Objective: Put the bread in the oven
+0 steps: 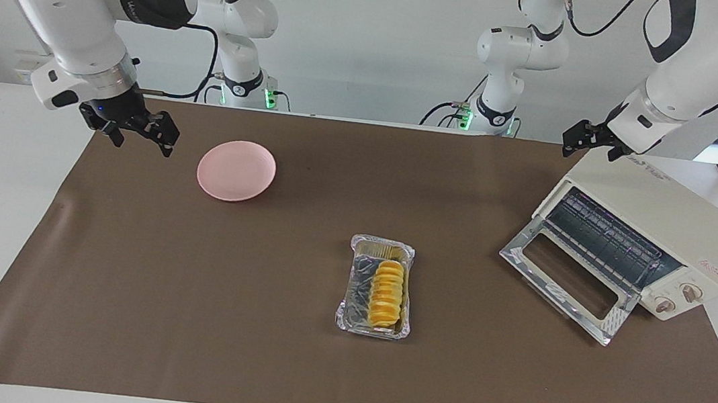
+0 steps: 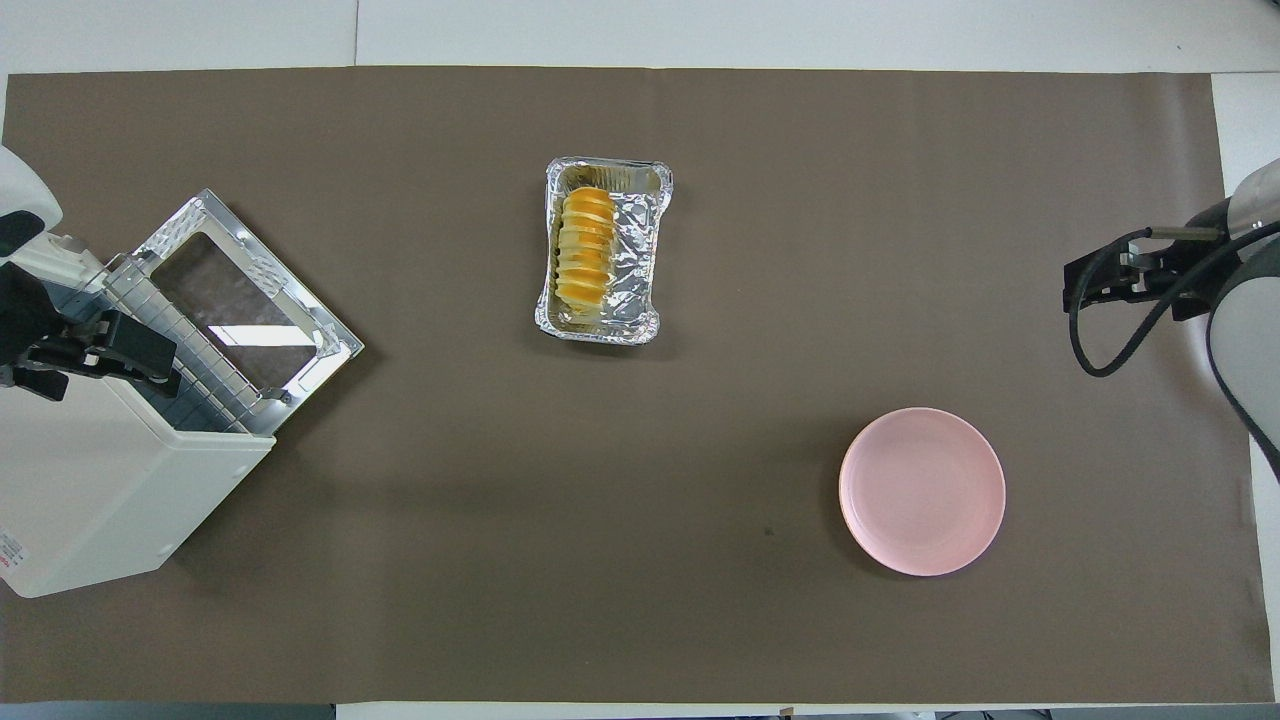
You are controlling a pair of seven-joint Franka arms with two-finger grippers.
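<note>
The bread (image 1: 387, 292) (image 2: 585, 245), a ridged yellow-orange loaf, lies in a crinkled foil tray (image 1: 355, 290) (image 2: 636, 250) mid-table. The cream oven (image 1: 674, 220) (image 2: 95, 500) stands at the left arm's end, its glass door (image 1: 566, 279) (image 2: 240, 290) dropped open and its wire rack showing. My left gripper (image 1: 587, 141) (image 2: 145, 355) hangs open and empty over the oven's top. My right gripper (image 1: 140, 133) (image 2: 1090, 285) is raised, open and empty, over the mat's edge at the right arm's end, beside the pink plate.
A pink plate (image 1: 236, 170) (image 2: 922, 491) with nothing on it sits on the brown mat (image 1: 186, 290) toward the right arm's end, nearer to the robots than the foil tray. The bases of my two arms stand past the table's robot-side edge.
</note>
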